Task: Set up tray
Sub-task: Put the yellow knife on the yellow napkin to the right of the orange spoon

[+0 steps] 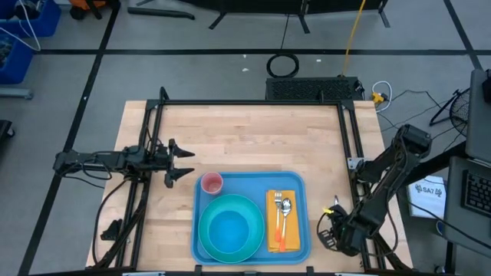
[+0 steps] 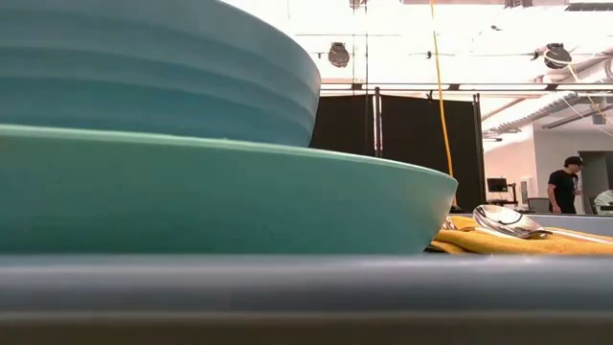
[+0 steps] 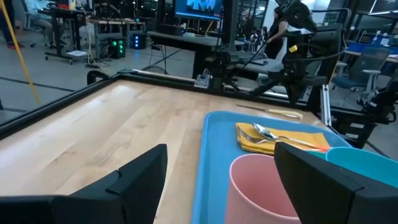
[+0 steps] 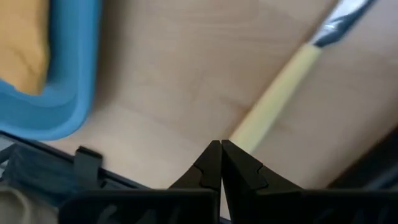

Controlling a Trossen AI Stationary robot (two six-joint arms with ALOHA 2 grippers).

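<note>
Half-hidden knife point(image 4: 283, 84) beside tray point(image 4: 68, 93), handle cropped

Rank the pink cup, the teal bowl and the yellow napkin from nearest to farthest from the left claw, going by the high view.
From the left claw:
1. Pink cup, tray's near corner.
2. Teal bowl, tray's left half.
3. Yellow napkin, tray's right side, under the cutlery.

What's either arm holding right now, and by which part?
Nothing. The left gripper is open beside the pink cup, not touching it. The right gripper is shut empty, its tips just short of the knife.
</note>
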